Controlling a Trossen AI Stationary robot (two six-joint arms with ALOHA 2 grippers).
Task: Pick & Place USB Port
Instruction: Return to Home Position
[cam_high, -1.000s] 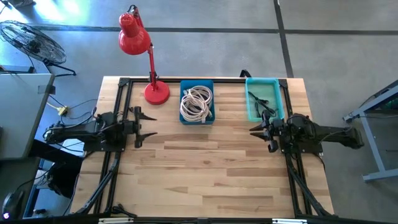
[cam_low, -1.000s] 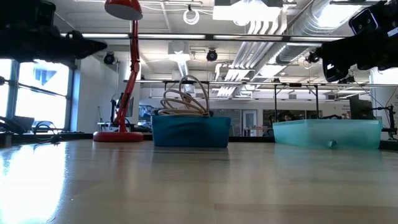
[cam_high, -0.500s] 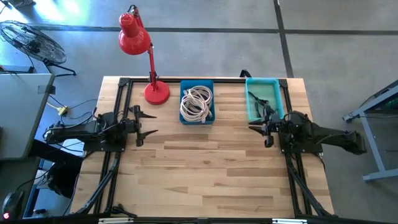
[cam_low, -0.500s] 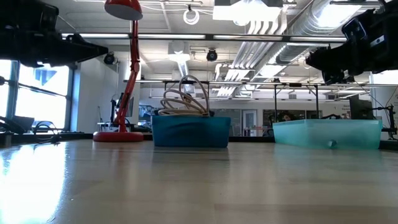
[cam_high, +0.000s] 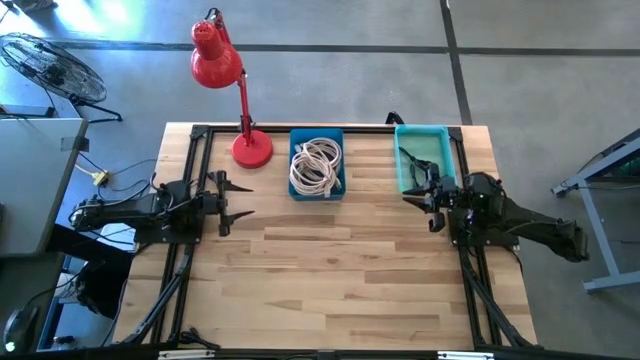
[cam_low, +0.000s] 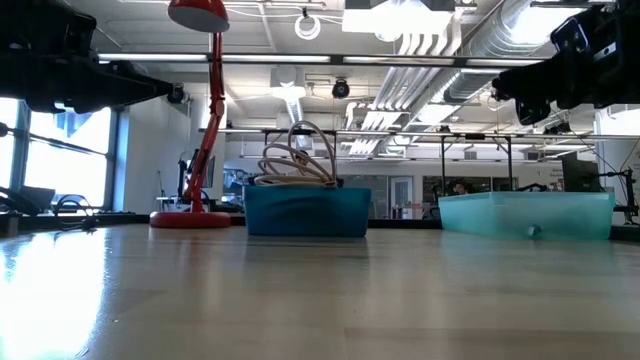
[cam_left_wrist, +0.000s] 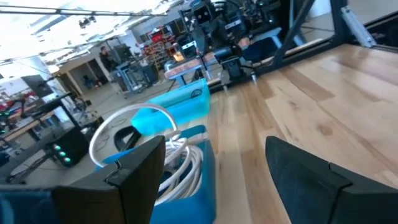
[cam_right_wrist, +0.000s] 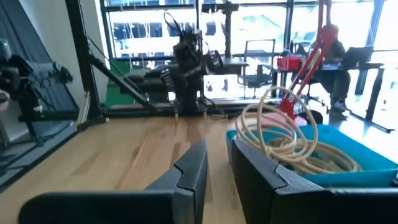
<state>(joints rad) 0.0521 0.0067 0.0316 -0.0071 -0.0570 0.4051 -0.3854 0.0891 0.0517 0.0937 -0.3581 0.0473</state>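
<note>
A teal bin stands at the table's far right, with a thin dark thing lying in it; I cannot tell what it is. To its left, a blue bin holds a coil of white cable. My right gripper hovers above the table at the teal bin's near left corner. Its fingers stand a narrow gap apart in the right wrist view and hold nothing. My left gripper waits at the table's left, wide open, above the table.
A red desk lamp stands on its round base at the far edge, left of the blue bin. Bare wood spreads between the arms and toward the near edge. Black frame rails run along the table's left and right sides.
My right gripper has moved toward the table's far edge, closer to the teal bin's near left corner, and risen a little, with the arm swinging about its base. The left arm has dipped slightly.
</note>
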